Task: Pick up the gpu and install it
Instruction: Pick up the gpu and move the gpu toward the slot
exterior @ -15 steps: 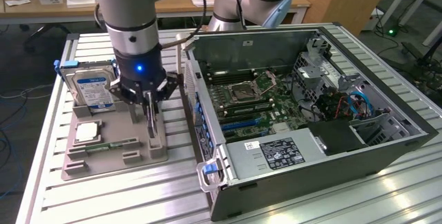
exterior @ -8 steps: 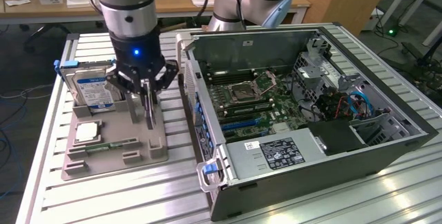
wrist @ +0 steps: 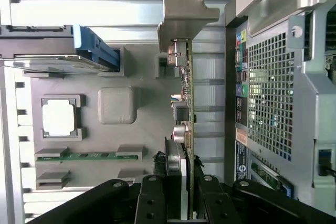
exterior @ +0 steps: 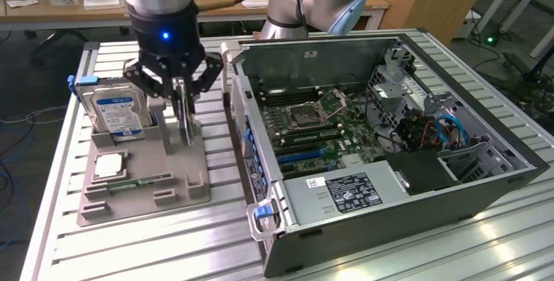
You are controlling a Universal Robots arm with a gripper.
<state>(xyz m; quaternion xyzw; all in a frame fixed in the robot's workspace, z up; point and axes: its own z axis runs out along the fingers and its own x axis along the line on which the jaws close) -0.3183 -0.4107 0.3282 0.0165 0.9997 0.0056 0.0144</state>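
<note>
The gpu (exterior: pixel 185 128) stands on edge over the grey holder tray (exterior: pixel 178 193), just to the exterior view's left of the open computer case (exterior: pixel 484 183). My gripper (exterior: pixel 181 99) comes down from above, with a finger on each side of the card's upper edge, shut on it. In the wrist view the gpu (wrist: pixel 186 77) is seen edge-on, its pale metal bracket (wrist: pixel 181 11) at the far end, and the gripper (wrist: pixel 181 184) clamps the near end. Whether the card's lower edge still rests in the tray's slot I cannot tell.
On the tray stand a silver hard drive with a blue label (exterior: pixel 119 112), a processor chip (exterior: pixel 111 164) and a green memory stick (exterior: pixel 139 182). The case's rear panel (wrist: pixel 273 87) is close beside the card. The motherboard (exterior: pixel 320 132) lies exposed inside. The slatted aluminium table (exterior: pixel 156 248) carries everything.
</note>
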